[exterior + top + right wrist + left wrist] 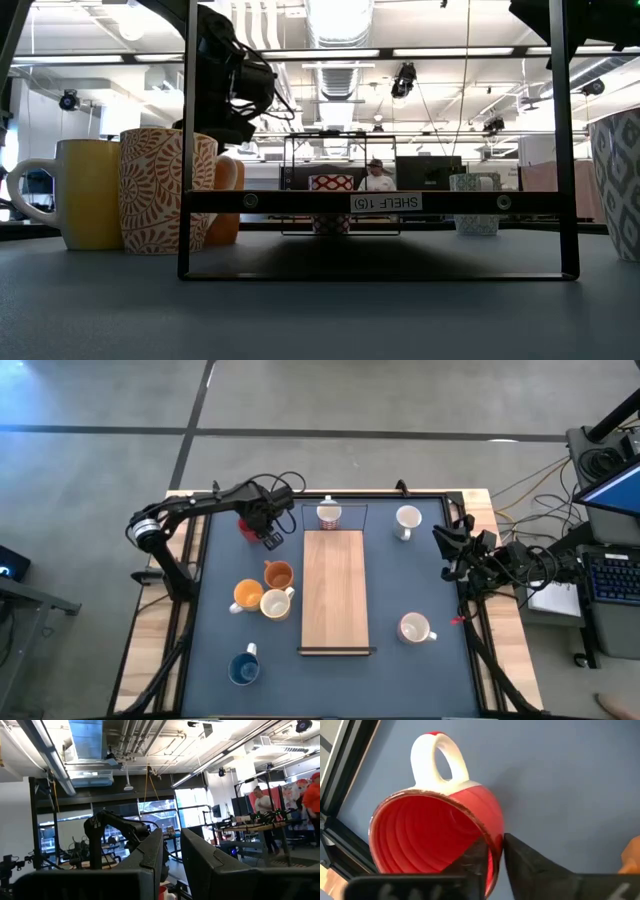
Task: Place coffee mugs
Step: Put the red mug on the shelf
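The left gripper [494,855] is pinched on the rim of the red mug [246,525], 1 finger inside, near the mat's far left corner. Only 1 patterned mug [329,513] sits at the board's [334,592] far end; 6 more stand loose on the mat. The right gripper [172,852] waits raised at the right edge, fingers narrow and empty

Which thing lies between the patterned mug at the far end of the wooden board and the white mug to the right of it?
The side of the shelf's thin black wire frame: in the high view, it separates the patterned ceramic mug from the white ceramic mug.
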### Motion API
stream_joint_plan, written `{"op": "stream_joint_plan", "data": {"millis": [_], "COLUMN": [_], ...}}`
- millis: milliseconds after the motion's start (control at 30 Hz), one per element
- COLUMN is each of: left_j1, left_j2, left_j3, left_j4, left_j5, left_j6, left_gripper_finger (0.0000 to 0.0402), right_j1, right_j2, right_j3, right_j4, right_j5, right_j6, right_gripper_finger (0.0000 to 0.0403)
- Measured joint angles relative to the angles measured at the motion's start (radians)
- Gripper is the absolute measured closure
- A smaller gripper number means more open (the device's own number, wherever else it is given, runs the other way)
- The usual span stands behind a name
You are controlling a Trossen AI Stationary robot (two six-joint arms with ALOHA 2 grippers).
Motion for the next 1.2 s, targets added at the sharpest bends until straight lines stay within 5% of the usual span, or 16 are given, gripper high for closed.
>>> {"op": "stream_joint_plan", "data": {"millis": [300,500,833,1200], "left_j1": [-0.012,-0.050,-0.227,-0.479], "left_j2": [-0.003,-0.055,-0.143,-0.138], "left_j3": [-0.001,0.008,0.200,0.396], "left_j4": [-0.006,-0.093,-0.237,-0.153], "left_j5": [-0.002,-0.103,-0.097,0.137], "left_j6": [0.018,0.018,0.158,0.172], "left_gripper_finger": [0.0397,0.0399,0.0400,0.0401], "right_j1": [0.000,0.000,0.000,0.000], "right_j2": [0.000,0.000,0.000,0.000], "right_j3": [0.000,0.000,0.000,0.000], "right_j4": [0.000,0.000,0.000,0.001], "right_j5": [0.000,0.000,0.000,0.000], "right_j6": [0.000,0.000,0.000,0.003], "right_gripper_finger": [0.0344,0.0344,0.0344,0.0344]}}
